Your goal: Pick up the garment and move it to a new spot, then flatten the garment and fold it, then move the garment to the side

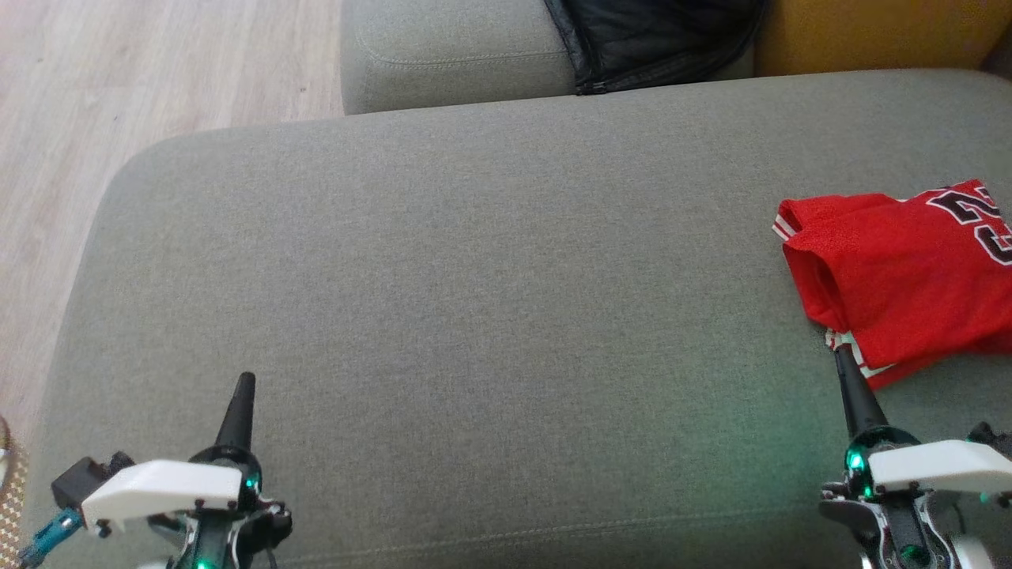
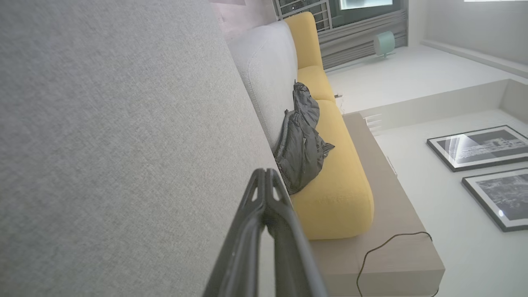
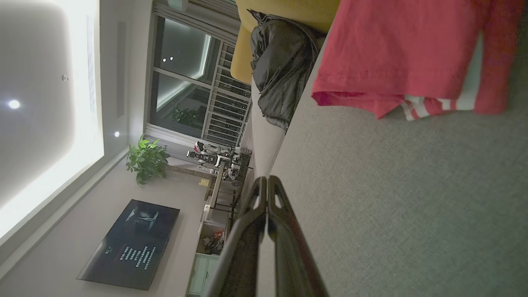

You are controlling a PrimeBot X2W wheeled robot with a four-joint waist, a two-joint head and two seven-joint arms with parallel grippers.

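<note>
Red garment is laid at the right of the grey sofa seat; left pincer and right pincer are shown closed.

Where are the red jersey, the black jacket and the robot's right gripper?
red jersey (image 1: 901, 276): head view, plain red cloth at its middle.
black jacket (image 1: 648, 39): head view, its quilted middle.
right gripper (image 1: 843, 363): head view, closed fingertips.
</note>
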